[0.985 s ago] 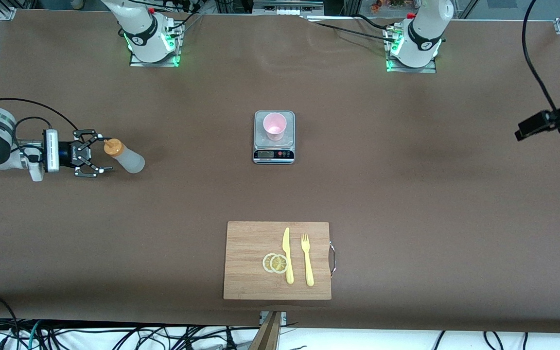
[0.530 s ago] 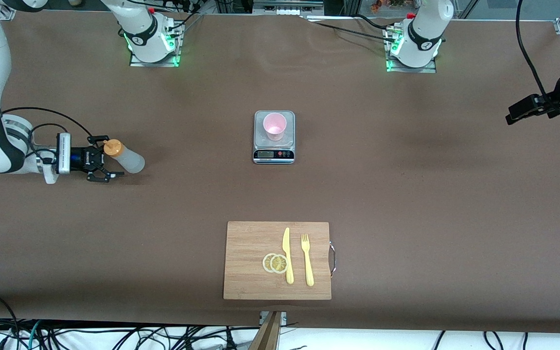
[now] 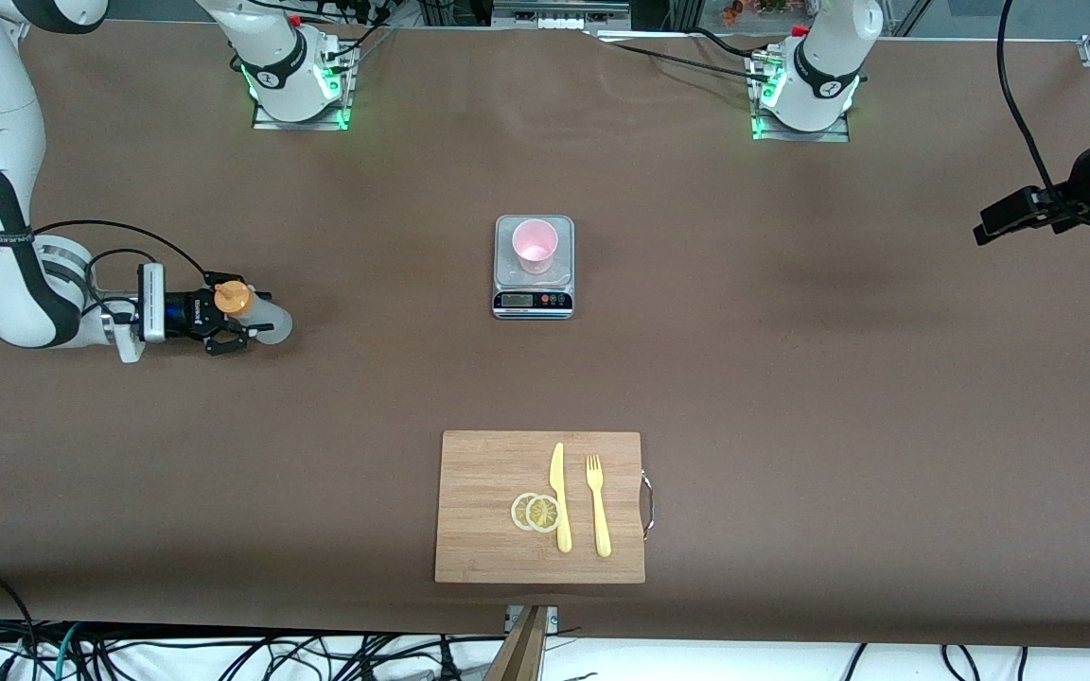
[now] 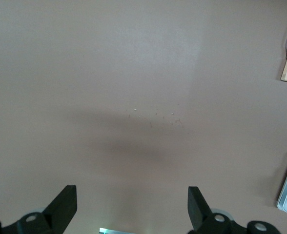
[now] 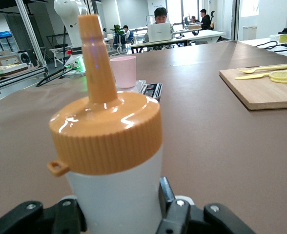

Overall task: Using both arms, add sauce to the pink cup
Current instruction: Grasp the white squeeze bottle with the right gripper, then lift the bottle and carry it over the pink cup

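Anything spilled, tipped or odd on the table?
Nothing stands out. The translucent squeeze bottle with the orange nozzle cap stands upright between the right gripper fingers; no sauce shows on the table. The pale pink plastic cup sits upright on the kitchen scale. The left gripper waits, open.

scale (image 3: 533,301) display: digits too small to read | sauce (image 5: 115,170) base: cut off by frame edge

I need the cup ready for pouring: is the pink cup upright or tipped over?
Upright: the pink cup stands on the scale with its round rim facing up.
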You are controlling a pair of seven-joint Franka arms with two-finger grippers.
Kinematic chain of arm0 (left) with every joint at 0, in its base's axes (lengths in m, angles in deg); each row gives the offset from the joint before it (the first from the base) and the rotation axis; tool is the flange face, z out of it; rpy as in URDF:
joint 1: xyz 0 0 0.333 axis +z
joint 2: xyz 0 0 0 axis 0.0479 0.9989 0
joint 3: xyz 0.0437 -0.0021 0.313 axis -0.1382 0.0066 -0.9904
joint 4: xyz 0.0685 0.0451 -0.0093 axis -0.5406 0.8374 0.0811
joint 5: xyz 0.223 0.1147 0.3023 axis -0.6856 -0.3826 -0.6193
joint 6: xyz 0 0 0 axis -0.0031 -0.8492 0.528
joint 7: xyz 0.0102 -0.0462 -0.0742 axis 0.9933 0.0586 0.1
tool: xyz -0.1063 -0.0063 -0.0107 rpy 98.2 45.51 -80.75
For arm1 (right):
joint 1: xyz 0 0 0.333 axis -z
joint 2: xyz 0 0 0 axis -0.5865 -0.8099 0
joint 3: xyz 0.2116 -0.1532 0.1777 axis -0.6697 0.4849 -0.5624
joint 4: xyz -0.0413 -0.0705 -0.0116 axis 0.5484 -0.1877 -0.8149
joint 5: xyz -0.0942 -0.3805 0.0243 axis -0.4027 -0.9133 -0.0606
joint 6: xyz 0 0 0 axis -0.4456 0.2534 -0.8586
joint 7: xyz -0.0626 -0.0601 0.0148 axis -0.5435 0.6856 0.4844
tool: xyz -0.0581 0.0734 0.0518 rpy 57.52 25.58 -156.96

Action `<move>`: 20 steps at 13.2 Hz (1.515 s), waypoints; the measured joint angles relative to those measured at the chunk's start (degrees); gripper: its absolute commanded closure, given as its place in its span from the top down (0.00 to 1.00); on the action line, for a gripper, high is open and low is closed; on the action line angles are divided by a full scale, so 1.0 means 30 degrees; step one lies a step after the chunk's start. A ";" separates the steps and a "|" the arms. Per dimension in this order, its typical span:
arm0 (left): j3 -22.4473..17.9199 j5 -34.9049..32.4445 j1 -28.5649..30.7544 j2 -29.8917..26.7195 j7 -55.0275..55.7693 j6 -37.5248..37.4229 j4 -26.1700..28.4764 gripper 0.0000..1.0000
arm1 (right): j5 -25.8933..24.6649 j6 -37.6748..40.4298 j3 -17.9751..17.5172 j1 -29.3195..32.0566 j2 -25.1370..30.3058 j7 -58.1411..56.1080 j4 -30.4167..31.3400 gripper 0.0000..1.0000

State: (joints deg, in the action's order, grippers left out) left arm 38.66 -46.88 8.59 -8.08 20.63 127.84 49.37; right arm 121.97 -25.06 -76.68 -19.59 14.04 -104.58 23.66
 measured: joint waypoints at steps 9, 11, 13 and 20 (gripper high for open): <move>-0.0047 0.0000 0.0002 0.0415 0.0010 0.0024 0.0035 1.00 | -0.1132 -0.1541 -0.0038 -0.2703 0.2783 0.3034 -0.1048 0.00; -0.0051 0.0000 0.0003 0.0416 0.0040 0.0004 0.0035 1.00 | -0.2837 -0.2447 -0.0054 -0.3768 0.4123 0.5683 -0.1073 0.00; -0.0075 0.0000 0.0009 0.0419 0.0051 -0.0001 0.0036 1.00 | -0.4468 -0.3181 -0.0099 -0.5084 0.5375 0.8911 -0.1072 0.00; -0.0138 0.0000 0.0019 0.0454 0.0051 -0.0002 0.0050 1.00 | -0.8562 -0.6952 -0.0196 -1.0369 0.5992 1.5897 -0.1010 0.00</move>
State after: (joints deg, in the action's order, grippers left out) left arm 38.25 -46.88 8.65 -6.71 20.79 127.84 49.51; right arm 96.29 -45.92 -77.27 -50.69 32.01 -56.89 20.62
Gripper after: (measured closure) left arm 0.000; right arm 0.626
